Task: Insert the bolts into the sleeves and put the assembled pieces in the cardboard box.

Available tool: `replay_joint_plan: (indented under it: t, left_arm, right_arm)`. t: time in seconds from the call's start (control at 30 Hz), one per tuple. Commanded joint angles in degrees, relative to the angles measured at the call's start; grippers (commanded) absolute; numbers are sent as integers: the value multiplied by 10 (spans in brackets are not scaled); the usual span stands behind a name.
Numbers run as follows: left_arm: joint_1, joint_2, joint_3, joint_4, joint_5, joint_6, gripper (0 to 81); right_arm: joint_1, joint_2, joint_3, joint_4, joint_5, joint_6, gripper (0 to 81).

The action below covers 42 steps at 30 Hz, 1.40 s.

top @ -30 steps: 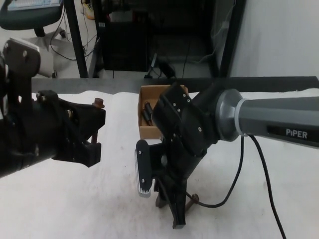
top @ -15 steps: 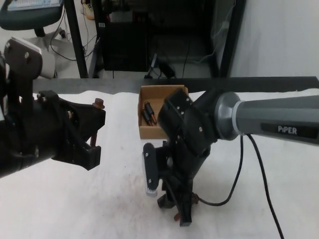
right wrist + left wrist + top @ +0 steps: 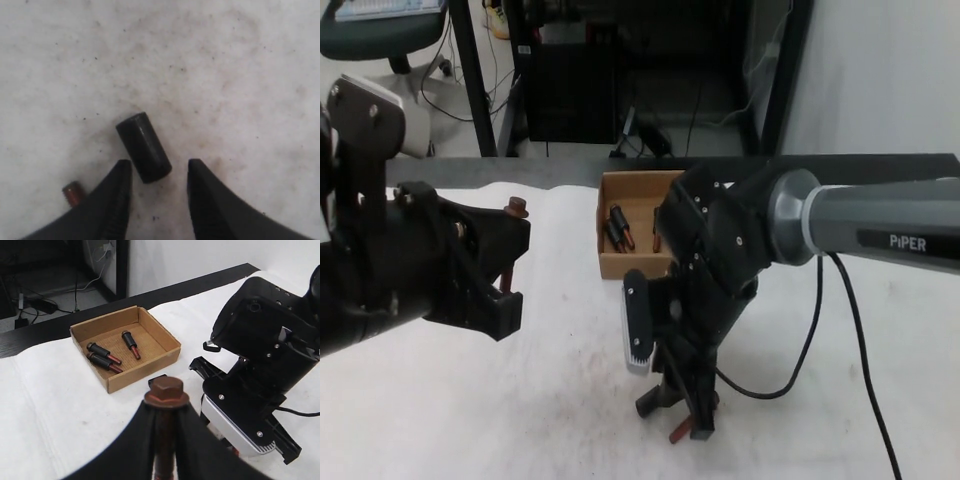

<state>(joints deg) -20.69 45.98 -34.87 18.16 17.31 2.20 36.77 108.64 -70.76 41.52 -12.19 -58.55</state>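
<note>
On the left side of the high view, the left gripper (image 3: 508,264) is squeezing a brown bolt (image 3: 165,392) between its two fingers. The bolt is standing up with its head on top. In the lower middle of the high view, the right gripper (image 3: 157,172) is pointing down at the white cloth (image 3: 470,400). Its fingers are standing apart and are holding nothing. A black sleeve (image 3: 144,146) is lying on the cloth, and one end of it is sitting between the two fingertips. The tip of another bolt (image 3: 73,193) is peeking out just beside one finger. The cardboard box (image 3: 620,266) is sitting in the upper middle of the high view, near the right gripper. Three put-together pieces (image 3: 105,362) are lying inside it.
</note>
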Motion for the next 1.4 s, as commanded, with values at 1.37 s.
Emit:
replay_joint_plan:
  t: [1.37]
  left_arm:
    - [1, -2, -3, -3, -6, 4, 3]
  right_arm:
    - [47, 35, -4, -1, 49, -21, 360]
